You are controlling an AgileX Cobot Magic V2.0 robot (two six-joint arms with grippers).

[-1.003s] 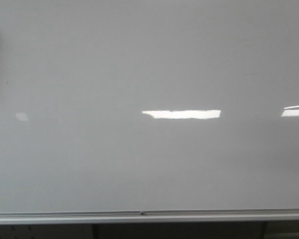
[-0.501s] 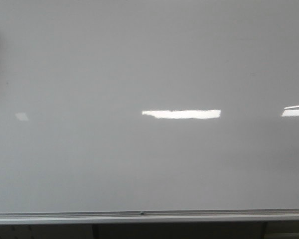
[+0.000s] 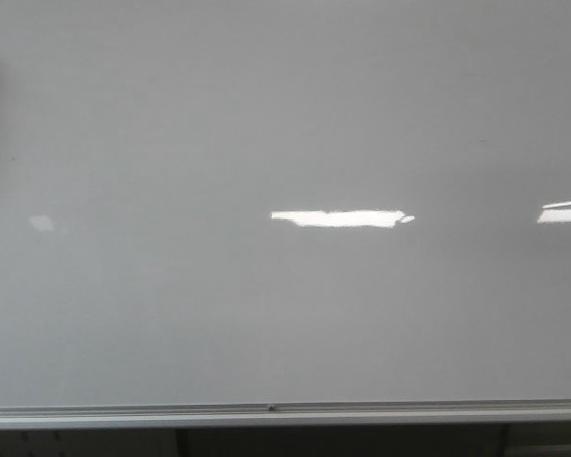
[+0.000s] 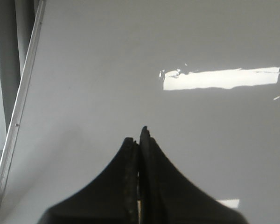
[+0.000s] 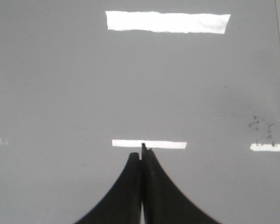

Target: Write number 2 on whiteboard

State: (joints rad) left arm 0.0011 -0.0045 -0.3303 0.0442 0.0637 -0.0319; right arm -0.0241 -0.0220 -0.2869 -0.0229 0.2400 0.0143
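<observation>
Whiteboard (image 3: 285, 114) blank, no digit yet; left tool (image 4: 139, 140) and right tool (image 5: 141, 156) pressed closed, no marker visible; risk: strokes leave nothing.

The left pincer (image 4: 139, 140) is matte black, two fingers that sweep out from broad bases into thin curved tips; their inner faces show a fine ribbed texture along the seam; the right pincer (image 5: 141, 156) matches it, black and smooth, with the same flared, horn-like outline.

Bright rectangular ceiling-light reflections (image 3: 338, 218) gleam amid soft grey light, with dark shadowed space (image 3: 343, 443) low down.
</observation>
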